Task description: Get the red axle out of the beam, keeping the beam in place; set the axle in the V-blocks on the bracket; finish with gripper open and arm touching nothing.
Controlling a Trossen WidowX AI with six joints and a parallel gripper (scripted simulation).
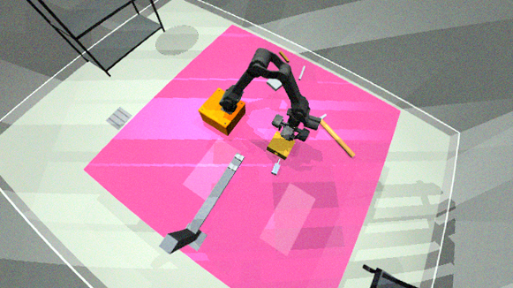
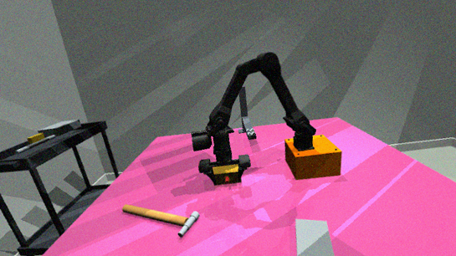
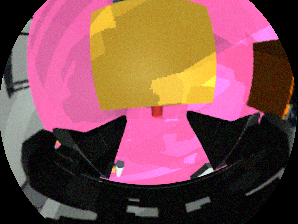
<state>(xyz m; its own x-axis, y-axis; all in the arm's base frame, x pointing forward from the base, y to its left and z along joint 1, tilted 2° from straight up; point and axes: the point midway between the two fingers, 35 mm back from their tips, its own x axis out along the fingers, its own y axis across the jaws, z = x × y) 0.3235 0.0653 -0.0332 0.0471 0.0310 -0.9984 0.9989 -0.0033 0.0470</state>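
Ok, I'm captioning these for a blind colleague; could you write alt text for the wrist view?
Open black gripper near a yellow block, a red axle poking from its near side, on a pink surface.

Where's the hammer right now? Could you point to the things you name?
In the exterior view, the hammer (image 1: 338, 138) (image 2: 157, 215) lies on the pink surface at lower left, between the black cart (image 2: 57, 210) and the pale grey block (image 2: 312, 239).

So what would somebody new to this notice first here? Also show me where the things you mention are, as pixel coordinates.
Probably the bright pink tabletop (image 1: 144, 150) (image 2: 365, 199) (image 3: 150, 145), with a black robot arm (image 1: 291, 85) (image 2: 283, 89) arching over it from an orange box (image 1: 214, 111) (image 2: 319, 166) (image 3: 270, 75). Next, the yellow block (image 1: 280, 146) (image 2: 226, 169) (image 3: 150, 50) at the open gripper (image 1: 287, 135) (image 2: 226, 177) (image 3: 157, 119), a red stub (image 2: 227, 178) (image 3: 157, 111) poking out of its side.
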